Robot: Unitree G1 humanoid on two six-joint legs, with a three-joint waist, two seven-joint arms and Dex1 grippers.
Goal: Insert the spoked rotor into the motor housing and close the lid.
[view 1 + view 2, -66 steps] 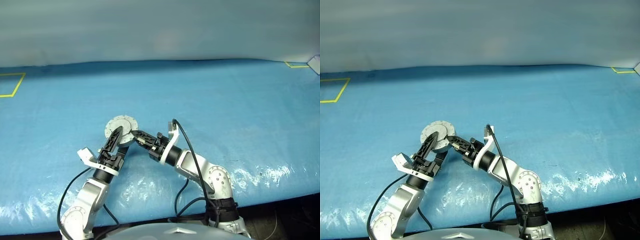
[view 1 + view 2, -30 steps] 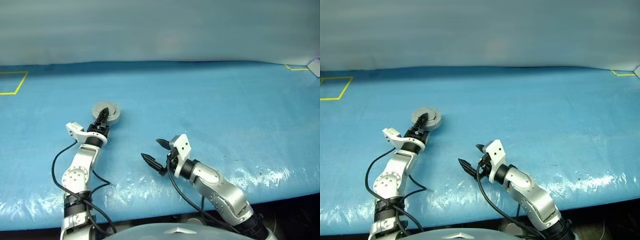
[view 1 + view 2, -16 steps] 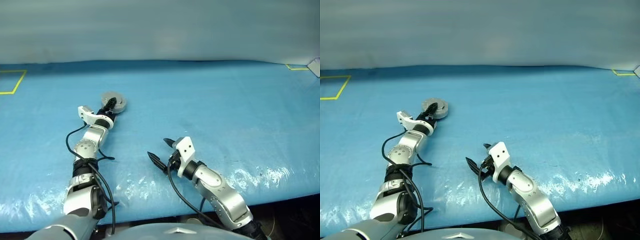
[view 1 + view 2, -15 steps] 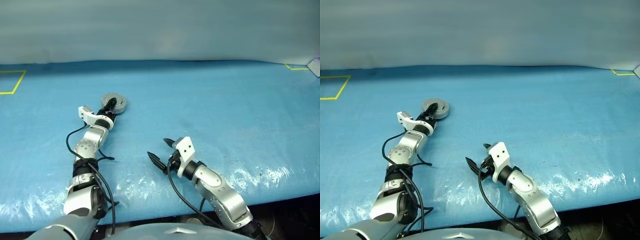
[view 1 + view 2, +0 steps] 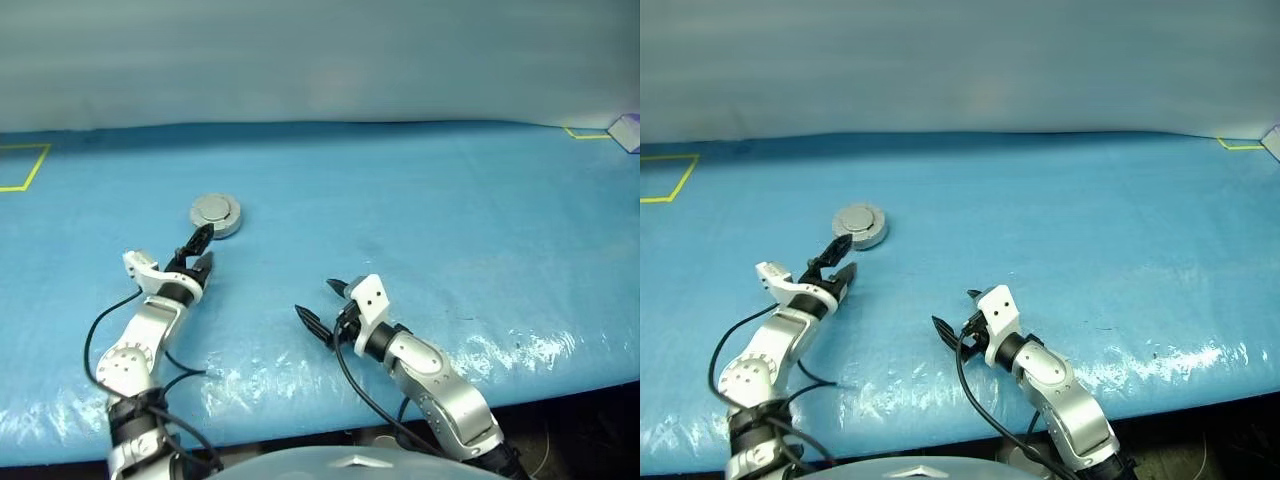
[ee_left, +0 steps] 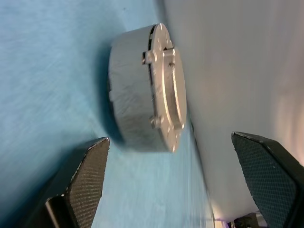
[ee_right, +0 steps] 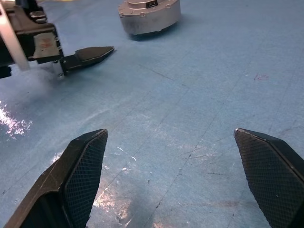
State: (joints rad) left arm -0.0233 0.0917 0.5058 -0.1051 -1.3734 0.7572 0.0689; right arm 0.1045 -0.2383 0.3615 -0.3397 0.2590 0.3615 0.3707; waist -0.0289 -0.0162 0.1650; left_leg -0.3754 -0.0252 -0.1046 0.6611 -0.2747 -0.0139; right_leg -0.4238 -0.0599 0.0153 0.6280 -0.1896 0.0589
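A: Where is the motor housing (image 5: pixel 215 214) placed relative to the left gripper (image 5: pixel 198 250)?

B: It is seen just beyond the fingertips, apart from them, flat on the blue sheet (image 5: pixel 450 220), with the lid (image 6: pixel 172 85) closed on top. The left jaws are spread wide and nothing is held.

A: And the right gripper (image 5: pixel 322 305)?

B: Its jaws are also spread wide and empty, low over the sheet. The housing is found well ahead of it, toward the left arm's side. Nothing is seen lying between either gripper and the housing.
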